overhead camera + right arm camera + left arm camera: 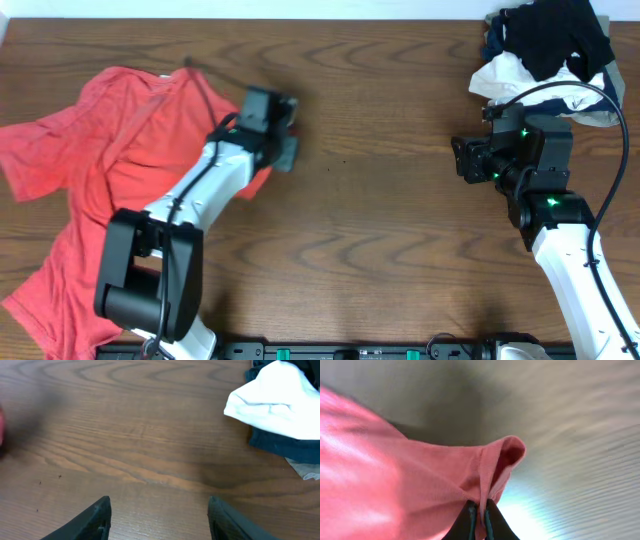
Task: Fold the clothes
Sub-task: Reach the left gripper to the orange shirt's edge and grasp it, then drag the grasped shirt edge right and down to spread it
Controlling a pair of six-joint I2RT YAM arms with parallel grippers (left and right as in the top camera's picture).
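Observation:
The coral-red T-shirt point(100, 170) lies spread and rumpled on the left of the table. My left gripper point(283, 130) is shut on a fold of the shirt's edge at its right side and holds it a little above the wood. In the left wrist view the pinched coral-red cloth point(420, 485) runs up between the two dark fingers point(479, 510). My right gripper point(462, 160) is open and empty at the right of the table, far from the shirt. In the right wrist view its fingers point(157, 510) stand wide apart over bare wood.
A heap of black, white, navy and tan garments point(550, 50) sits at the back right corner, just behind my right arm; it also shows in the right wrist view point(280, 405). The wooden table point(380, 200) spans the view.

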